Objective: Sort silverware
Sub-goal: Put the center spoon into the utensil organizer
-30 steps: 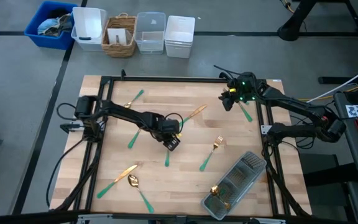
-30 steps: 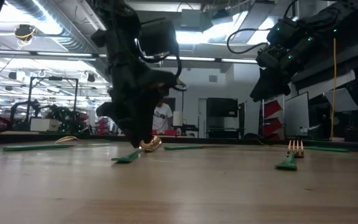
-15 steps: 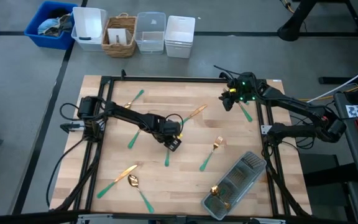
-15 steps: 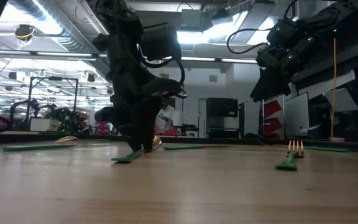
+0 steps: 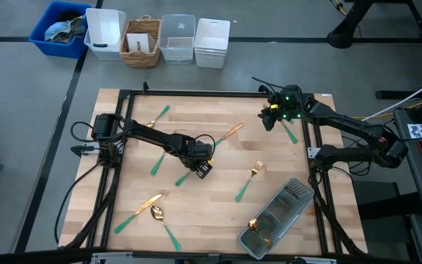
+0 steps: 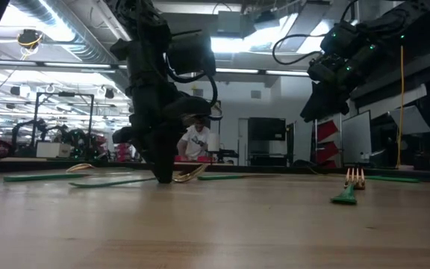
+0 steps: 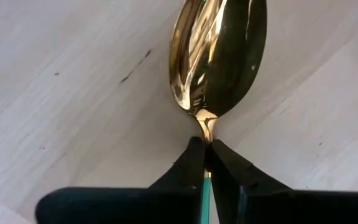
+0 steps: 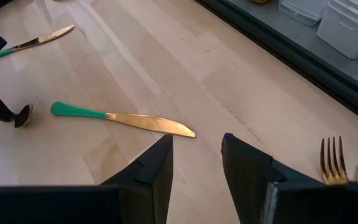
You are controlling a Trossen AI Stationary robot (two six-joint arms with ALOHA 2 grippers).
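The silverware has gold heads and teal handles and lies scattered on the wooden table. My left gripper [image 5: 202, 167] stands at the table's middle, shut on a spoon [image 7: 219, 56] whose handle [image 5: 185, 178] slants toward the near left. My right gripper [image 5: 269, 117] hovers open above the far right part of the table, over a knife [image 8: 123, 118] that lies flat, touching nothing. A fork [image 5: 249, 180] lies right of the middle. A knife [image 5: 141, 209] and a second spoon [image 5: 163, 224] lie near left. My left gripper pinches the spoon's thin neck [image 7: 205, 127], where the gold bowl meets the teal handle, between its two fingertips [image 7: 191, 165]. The fingers come from above, pointing down, and lie across the spoon. The spoon's handle [image 6: 110, 181] rests on the table.
A clear plastic tray [image 5: 299, 192] with some gold pieces in its near end stands near right. More silverware lies far left [image 5: 157, 116], left of the middle [image 5: 157, 163] and at the far right [image 5: 290, 132]. Bins and a basket [image 5: 141, 42] stand beyond the far edge.
My left gripper has shut on the spoon's neck. The spoon has turned about on the table: its handle has swung toward the table's left edge while the bowl has stayed by the fingers.
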